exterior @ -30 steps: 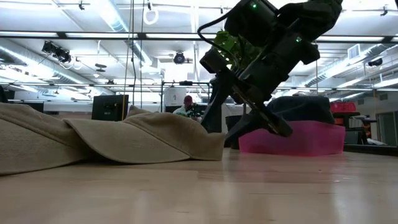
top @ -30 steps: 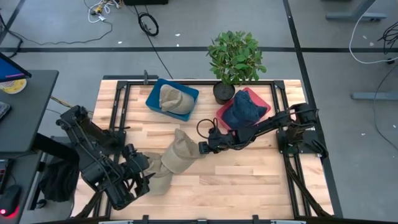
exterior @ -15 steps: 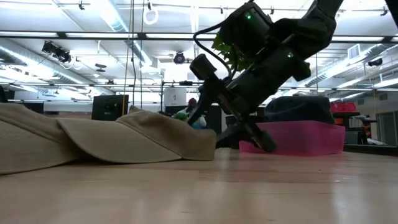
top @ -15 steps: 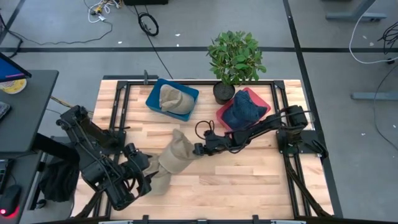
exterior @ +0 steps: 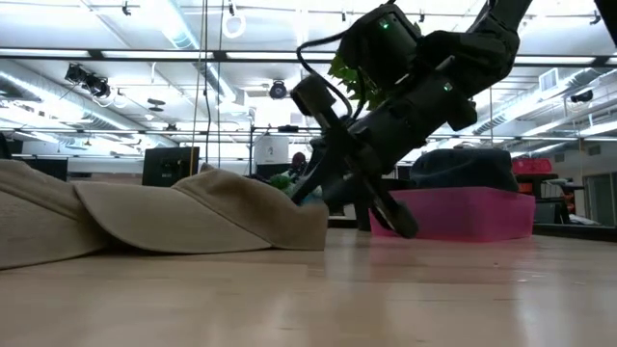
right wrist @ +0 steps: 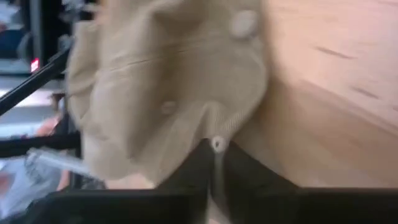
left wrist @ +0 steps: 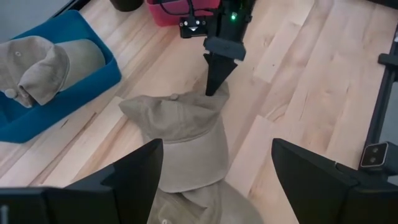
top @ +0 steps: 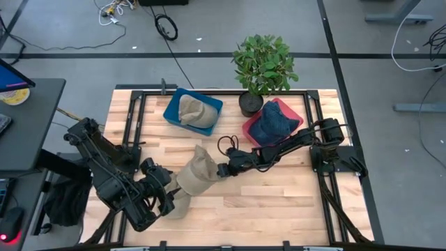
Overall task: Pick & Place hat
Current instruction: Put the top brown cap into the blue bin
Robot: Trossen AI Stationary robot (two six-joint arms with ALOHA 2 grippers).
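A pile of tan hats [top: 189, 180] lies on the wooden table [top: 279, 188], left of its middle. The top tan hat [left wrist: 186, 134] rests crown up on another hat [left wrist: 208, 208]. My right gripper [top: 221, 169] reaches in from the table's right and is shut on that top hat's right side [exterior: 313, 207]. My left gripper [top: 166, 195] stands open at the pile's near left, its fingers [left wrist: 134, 177] wide apart on either side of the pile and touching nothing. My right gripper pinches a fold of the top hat's crown [right wrist: 214, 127] at its right edge [left wrist: 214, 98] between its two fingers. The fingers [left wrist: 216, 74] come from the table's right, slanting down. The hat lies on the table and on the hat beneath it, not lifted.
A blue bin [top: 174, 115] at the back holds another tan hat [top: 195, 111]. A pink bin [top: 293, 111] at the back right holds a dark blue hat [top: 273, 124]. A potted plant [top: 263, 66] stands between them. Black frame rails [top: 327, 195] run along the table's sides.
My right gripper has moved toward the table's left and down, onto the top hat's right edge. That edge has slid a little toward the table's left with it. My left gripper has shifted slightly toward the pile.
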